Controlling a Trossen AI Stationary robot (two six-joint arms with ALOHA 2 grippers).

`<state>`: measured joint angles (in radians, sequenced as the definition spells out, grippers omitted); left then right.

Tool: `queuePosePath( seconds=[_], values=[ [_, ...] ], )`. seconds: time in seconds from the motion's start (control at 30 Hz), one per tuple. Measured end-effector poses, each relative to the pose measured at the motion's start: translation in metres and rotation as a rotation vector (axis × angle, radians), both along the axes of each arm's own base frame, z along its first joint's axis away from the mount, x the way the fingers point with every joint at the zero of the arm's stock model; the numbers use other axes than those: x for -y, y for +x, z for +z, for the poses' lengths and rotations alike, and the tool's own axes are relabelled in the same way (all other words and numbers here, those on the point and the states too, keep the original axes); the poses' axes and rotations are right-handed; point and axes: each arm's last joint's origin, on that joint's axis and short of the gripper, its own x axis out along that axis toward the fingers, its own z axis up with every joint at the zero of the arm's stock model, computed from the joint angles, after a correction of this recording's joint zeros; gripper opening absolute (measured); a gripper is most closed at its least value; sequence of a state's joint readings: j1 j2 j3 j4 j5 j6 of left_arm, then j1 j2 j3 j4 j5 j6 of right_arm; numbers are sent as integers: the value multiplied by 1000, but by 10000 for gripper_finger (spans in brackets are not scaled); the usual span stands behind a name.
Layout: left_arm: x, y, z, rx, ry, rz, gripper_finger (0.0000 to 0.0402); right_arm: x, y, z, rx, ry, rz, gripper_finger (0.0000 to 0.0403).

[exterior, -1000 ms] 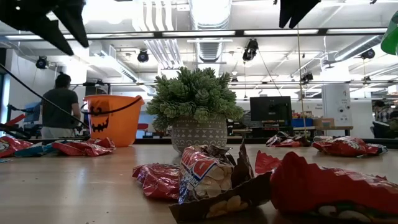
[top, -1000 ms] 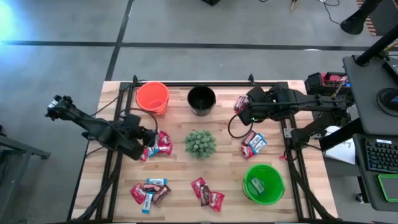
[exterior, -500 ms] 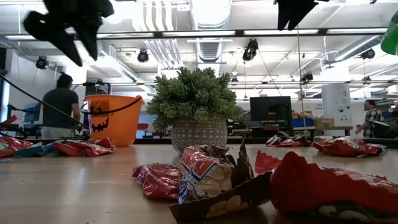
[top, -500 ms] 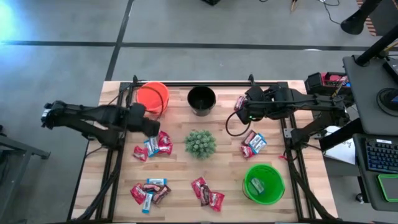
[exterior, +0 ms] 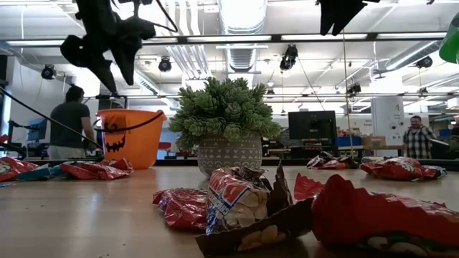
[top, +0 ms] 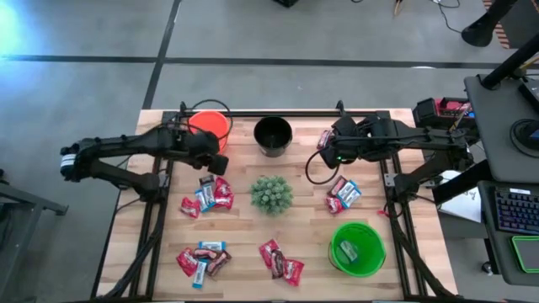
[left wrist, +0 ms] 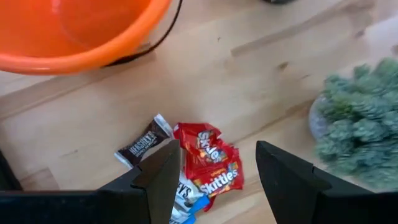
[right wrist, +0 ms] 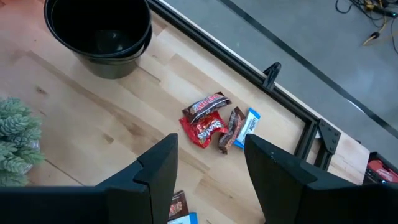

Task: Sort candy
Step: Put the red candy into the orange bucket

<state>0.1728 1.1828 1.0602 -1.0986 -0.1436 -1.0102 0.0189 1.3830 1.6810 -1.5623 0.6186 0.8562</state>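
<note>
Candy [left wrist: 208, 158] under the left hand [left wrist: 214, 180], fingers apart, reads Skittles; the brown wrapper [left wrist: 144, 146] perhaps Hershey's.

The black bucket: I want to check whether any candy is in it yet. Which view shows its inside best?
The right wrist view: it looks down into the black bucket, and the part of the floor in sight looks bare. The high view shows it small and dark inside. The left wrist view shows at most a sliver, and the low view does not show it.
</note>
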Motion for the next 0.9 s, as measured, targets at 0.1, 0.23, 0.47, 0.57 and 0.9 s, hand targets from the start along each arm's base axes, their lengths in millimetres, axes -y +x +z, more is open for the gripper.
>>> queuePosePath(
  seconds=[0.1,0.23,0.47,0.57,0.9],
  values=[
    [1,7,-14,-61,-16,5,192,0,0,0,-1,0,0,178],
    [3,16,-36,-129,-45,-11,192,0,0,0,-1,0,1,178],
    [8,32,-51,-126,-52,-59,192,0,0,0,-3,-1,3,178],
    [9,35,-57,-160,-57,-63,192,0,0,0,-4,-1,3,178],
    [12,44,-76,-240,-94,-98,192,0,0,0,-6,-1,3,178]
  ],
)
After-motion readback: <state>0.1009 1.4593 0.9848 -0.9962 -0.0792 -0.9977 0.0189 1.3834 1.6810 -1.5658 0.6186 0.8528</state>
